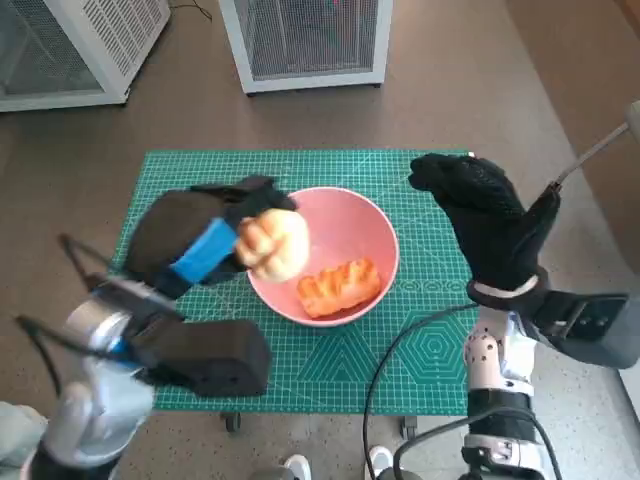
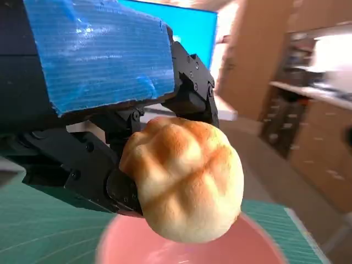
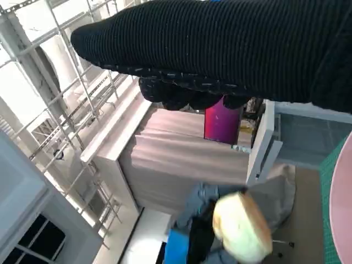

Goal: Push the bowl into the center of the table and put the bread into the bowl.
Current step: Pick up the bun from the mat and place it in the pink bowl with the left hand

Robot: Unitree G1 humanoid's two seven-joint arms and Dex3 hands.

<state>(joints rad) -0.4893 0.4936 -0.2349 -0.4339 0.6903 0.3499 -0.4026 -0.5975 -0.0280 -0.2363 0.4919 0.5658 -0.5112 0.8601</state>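
— What colours are on the desk (image 1: 420, 350)?
— A green mat with a pale grid and line pattern covers it. The bowl (image 1: 372, 232) is pink.
— And the bread?
— The round bun (image 1: 273, 244) is pale cream, browned golden on top; the bread in the bowl (image 1: 339, 287) is orange-brown, glazed.
— The hands?
— The left hand (image 1: 215, 245) is black with blue tape; the right hand (image 1: 490, 215) wears black ribbed knit.

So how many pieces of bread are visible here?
2: a round bun held by the left hand above the bowl's rim, and a glazed pastry lying inside the bowl.
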